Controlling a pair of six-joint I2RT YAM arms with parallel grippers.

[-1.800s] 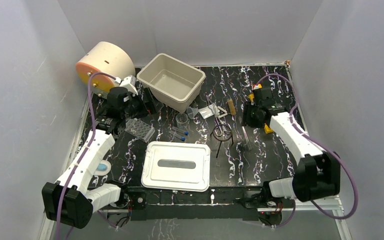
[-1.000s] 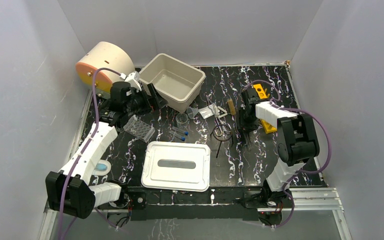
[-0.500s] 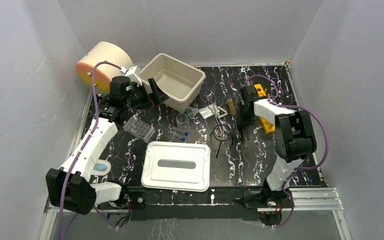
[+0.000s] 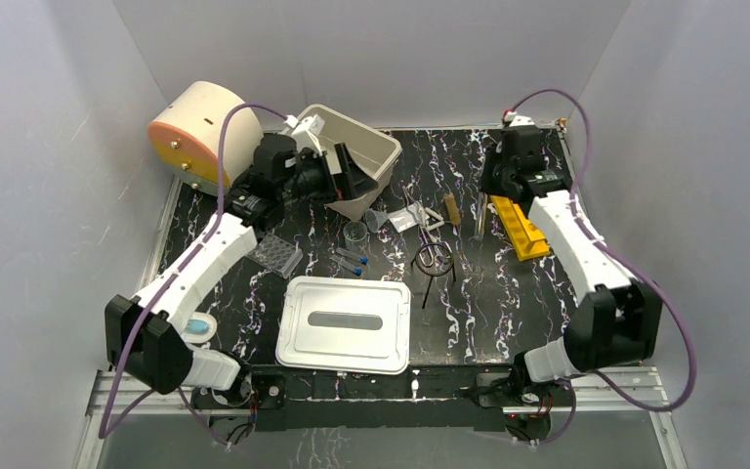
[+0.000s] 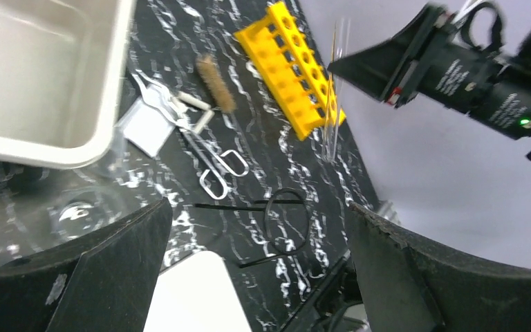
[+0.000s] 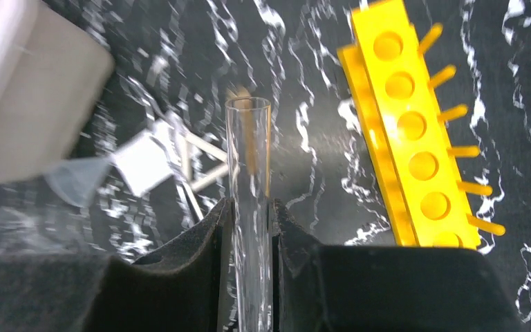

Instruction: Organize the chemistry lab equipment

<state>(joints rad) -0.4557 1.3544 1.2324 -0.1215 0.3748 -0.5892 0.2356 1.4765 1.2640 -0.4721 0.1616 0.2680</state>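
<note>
While the right claw (image 6: 249, 207) grips a glass tube (image 6: 249, 138) near the yellow rack (image 6: 404, 104) and the left claw (image 5: 259, 211) gapes empty, forceps (image 5: 207, 155) and brush (image 5: 216, 75) lie unsorted below.

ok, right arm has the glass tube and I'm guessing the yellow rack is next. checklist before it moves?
1. Right gripper shut on the clear glass tube: ok.
2. Tube runs straight between the fingers: ok.
3. Visible holes of the yellow plastic rack are empty: ok.
4. Tube lined up over a hole: not ok. In the right wrist view it sits left of the rack.
5. Left gripper clear of the rack: ok. It is open, over by the beige plastic bin.
6. Rack sits steady on the table: cannot tell.
</note>
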